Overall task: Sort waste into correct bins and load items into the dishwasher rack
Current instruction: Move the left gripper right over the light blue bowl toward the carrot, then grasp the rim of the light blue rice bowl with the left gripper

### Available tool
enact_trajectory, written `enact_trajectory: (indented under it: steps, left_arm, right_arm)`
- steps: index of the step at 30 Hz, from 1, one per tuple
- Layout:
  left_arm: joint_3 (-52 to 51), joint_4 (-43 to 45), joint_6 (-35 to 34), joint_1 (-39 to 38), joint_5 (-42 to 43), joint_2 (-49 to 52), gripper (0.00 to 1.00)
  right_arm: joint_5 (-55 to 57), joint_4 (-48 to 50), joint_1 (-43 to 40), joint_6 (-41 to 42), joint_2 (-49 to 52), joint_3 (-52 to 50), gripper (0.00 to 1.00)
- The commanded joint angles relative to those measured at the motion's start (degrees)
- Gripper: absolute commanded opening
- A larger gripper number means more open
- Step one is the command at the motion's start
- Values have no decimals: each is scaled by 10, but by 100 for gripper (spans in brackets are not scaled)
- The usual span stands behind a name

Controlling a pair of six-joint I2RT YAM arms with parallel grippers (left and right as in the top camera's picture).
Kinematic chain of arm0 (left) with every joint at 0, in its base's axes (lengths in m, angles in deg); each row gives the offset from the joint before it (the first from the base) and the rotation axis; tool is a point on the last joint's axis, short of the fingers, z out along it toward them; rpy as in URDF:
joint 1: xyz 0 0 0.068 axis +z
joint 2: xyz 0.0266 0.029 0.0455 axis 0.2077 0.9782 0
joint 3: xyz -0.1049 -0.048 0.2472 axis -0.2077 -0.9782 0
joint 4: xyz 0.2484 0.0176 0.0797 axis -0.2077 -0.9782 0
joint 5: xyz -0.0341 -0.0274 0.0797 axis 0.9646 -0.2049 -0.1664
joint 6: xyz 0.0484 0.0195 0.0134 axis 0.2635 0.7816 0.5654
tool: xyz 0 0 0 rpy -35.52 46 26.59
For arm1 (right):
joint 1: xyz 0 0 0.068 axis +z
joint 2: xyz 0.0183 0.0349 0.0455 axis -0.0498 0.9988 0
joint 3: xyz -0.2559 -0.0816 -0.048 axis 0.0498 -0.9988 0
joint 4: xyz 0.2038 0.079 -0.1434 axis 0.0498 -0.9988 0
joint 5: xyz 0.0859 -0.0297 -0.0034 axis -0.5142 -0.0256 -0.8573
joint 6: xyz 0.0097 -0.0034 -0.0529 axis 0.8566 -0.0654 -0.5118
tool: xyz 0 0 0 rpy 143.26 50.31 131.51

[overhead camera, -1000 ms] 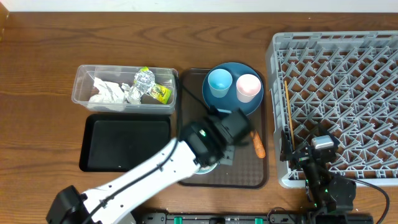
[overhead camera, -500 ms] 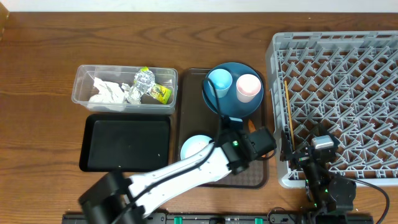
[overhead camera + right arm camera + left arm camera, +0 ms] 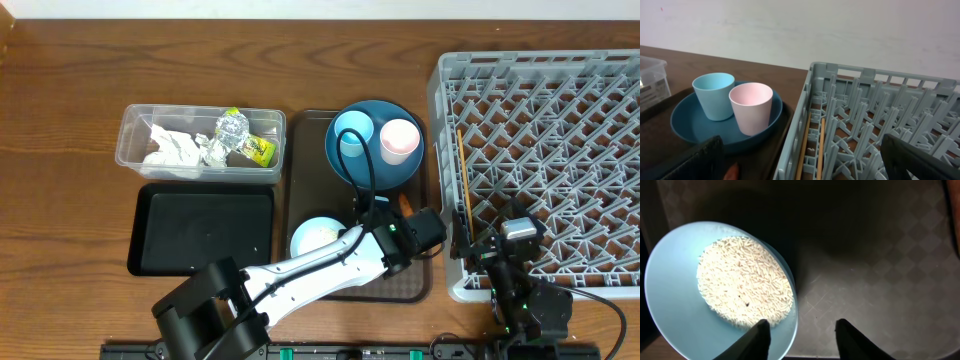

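Note:
The whitish pale-blue bowl (image 3: 316, 236) holds loose white rice (image 3: 742, 282) and stands on the front of the brown serving tray (image 3: 300, 150). My left gripper (image 3: 802, 332) is open just above the bowl (image 3: 670, 285), one finger over its inside and one over the tray, with the rim between them. In the overhead view the left wrist (image 3: 408, 235) hides the fingers. The dark blue plate (image 3: 375, 165) carries the light blue cup (image 3: 351, 133) and the pink cup (image 3: 400, 140). Only an end of the carrot (image 3: 404, 204) shows. My right gripper (image 3: 805, 167) is open at the rack's (image 3: 540, 160) front left corner.
The clear tub (image 3: 135, 125) holds napkins (image 3: 175, 148), foil (image 3: 231, 126) and the yellow-green wrapper (image 3: 260, 150). The black tray (image 3: 205, 230) lies in front of it. Two chopsticks (image 3: 461, 180) lie along the rack's left wall and show in the right wrist view (image 3: 816, 145).
My left arm came down over the brown tray, uncovering the bowl and covering most of the carrot. The right arm has not moved.

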Motion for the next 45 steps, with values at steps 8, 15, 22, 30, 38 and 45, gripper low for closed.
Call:
enact_trajectory:
  steps: [8,15,22,30,38,45]
  left_arm:
    - [-34,23,-3,0,-23,8,43]
    - [-46,36,-3,0,-33,8,42]
    - [-49,45,-3,0,-37,8,37]
    - [-58,65,-3,0,-43,8,36]
    - [-75,73,-3,0,-63,8,36]
    - [-88,85,-3,0,-63,8,31]
  right_arm:
    - [1,-2,3,-5,-3,-1,99]
    - [1,-2,3,-5,-3,-1,99]
    - [1,-2,3,-5,-3,-1,99]
    - [1,-2,3,-5,-3,-1,99]
    - [1,-2,3,-5,-3,-1,99]
    - [1,-2,3,-5,-3,-1,99]
